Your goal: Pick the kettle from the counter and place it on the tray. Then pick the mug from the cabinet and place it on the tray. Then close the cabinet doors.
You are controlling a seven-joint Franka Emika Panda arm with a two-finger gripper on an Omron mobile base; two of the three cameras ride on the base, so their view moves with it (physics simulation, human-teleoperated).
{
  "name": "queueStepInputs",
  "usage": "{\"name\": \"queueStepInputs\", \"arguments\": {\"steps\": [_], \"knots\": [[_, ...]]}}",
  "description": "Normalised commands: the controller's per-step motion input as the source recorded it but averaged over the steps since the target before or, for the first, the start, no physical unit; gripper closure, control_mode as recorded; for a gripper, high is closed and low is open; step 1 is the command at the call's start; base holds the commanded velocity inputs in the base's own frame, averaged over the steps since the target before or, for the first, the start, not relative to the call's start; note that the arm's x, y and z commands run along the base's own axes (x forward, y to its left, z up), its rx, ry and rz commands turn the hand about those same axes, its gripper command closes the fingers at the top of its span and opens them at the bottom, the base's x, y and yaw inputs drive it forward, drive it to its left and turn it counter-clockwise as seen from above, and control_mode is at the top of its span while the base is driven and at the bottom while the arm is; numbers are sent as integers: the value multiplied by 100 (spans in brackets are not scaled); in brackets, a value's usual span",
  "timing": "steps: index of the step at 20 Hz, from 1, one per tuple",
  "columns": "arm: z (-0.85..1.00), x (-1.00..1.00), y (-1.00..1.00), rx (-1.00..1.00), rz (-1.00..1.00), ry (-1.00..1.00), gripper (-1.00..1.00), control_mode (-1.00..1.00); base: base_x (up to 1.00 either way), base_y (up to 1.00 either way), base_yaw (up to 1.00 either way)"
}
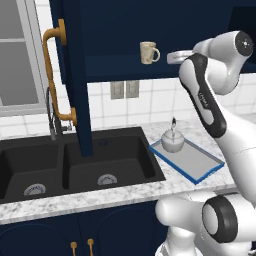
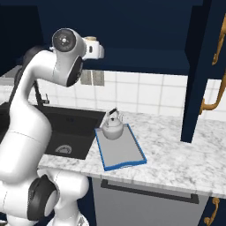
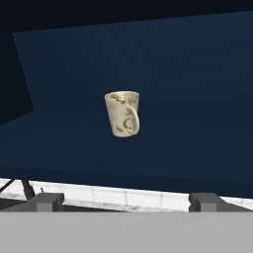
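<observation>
The mug [image 3: 122, 113] stands upright on the cabinet [image 1: 120, 35] shelf, handle facing you in the hand view, centred ahead of the gripper [image 3: 126, 200] and well apart from it. Your arm is raised to shelf height, jaws fully open and empty. The kettle [image 1: 171, 142] sits on the tray [image 1: 197, 162] below.

A kitchen: black double sink [image 1: 75, 162] set in a marble counter [image 2: 176, 154], tiled wall [image 2: 145, 95], navy cabinet [image 1: 150, 30]
</observation>
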Motion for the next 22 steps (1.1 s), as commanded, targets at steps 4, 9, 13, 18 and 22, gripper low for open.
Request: {"name": "queueStepInputs", "arguments": {"steps": [4, 9, 13, 18, 22], "knots": [[-9, 48, 6, 8, 9, 5, -100, -100, 0, 0, 0], [-19, 29, 19, 6, 10, -2, -100, -100, 0, 0, 0], [-11, 57, 1, 1, 6, 0, -100, -100, 0, 0, 0], [-5, 55, -1, 0, 1, 1, -100, -100, 0, 0, 0], [0, 41, 0, 0, 0, 0, -100, -100, 0, 0, 0]]}}
